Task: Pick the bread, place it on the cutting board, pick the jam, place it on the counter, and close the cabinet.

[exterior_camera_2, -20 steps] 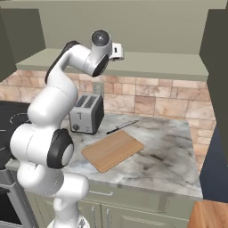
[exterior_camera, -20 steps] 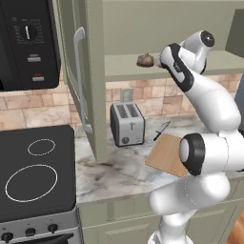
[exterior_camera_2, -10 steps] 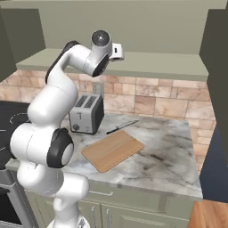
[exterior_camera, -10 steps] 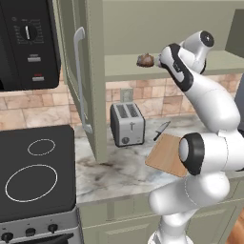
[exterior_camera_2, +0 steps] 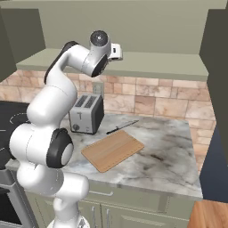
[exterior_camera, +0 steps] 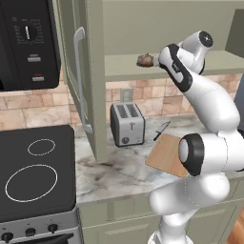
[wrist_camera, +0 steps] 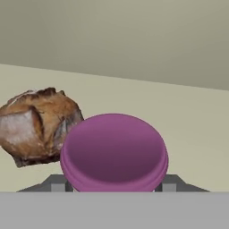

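On the open cabinet's shelf (exterior_camera: 119, 66) the purple jam (wrist_camera: 114, 152) sits between my two fingertips, which rest against its sides; my gripper (wrist_camera: 114, 184) is shut on it. The brown bread (wrist_camera: 38, 125) lies just left of the jar on the same shelf, touching or nearly touching it, and also shows beside my wrist (exterior_camera: 144, 60). The jar stands on the shelf floor. The wooden cutting board (exterior_camera: 167, 155) (exterior_camera_2: 113, 149) lies bare on the marbled counter (exterior_camera_2: 173, 147) below. The sage-green cabinet door (exterior_camera: 78, 71) stands open to the left.
A silver toaster (exterior_camera: 127, 124) (exterior_camera_2: 86, 114) stands against the brick backsplash under the shelf, with a black knife (exterior_camera_2: 121, 126) between it and the board. The black stove top (exterior_camera: 33, 171) and microwave (exterior_camera: 26, 43) are at the left.
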You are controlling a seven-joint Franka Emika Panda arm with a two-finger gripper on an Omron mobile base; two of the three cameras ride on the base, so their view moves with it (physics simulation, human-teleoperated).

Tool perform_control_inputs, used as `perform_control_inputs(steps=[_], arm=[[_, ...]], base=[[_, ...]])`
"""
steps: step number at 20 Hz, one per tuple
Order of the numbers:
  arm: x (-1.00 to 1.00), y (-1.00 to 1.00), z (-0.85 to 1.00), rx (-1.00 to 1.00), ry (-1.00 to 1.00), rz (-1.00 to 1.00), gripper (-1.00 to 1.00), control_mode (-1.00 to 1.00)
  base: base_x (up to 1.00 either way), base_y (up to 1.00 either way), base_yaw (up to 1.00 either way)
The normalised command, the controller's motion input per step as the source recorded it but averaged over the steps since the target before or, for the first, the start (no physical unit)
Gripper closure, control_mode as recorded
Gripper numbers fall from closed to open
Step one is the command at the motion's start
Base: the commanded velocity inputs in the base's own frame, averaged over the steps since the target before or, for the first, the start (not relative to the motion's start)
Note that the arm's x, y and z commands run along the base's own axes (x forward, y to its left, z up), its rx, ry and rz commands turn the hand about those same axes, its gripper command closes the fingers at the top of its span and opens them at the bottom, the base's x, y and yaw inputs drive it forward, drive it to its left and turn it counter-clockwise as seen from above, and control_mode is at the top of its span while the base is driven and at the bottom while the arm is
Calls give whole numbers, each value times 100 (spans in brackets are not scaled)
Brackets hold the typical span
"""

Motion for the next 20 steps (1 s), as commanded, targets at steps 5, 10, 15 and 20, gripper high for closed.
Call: perform_control_inputs(steps=[5, 10, 15, 20], arm=[[-16, 0, 0, 0, 0, 0, 100, -100], [-38, -4, 0, 0, 0, 0, 100, -100], [-41, -13, 0, 0, 0, 0, 100, -100], [-57, -41, 0, 0, 0, 0, 100, -100]], base=[[0, 0, 0], [0, 0, 0], [0, 0, 0], [0, 0, 0]])
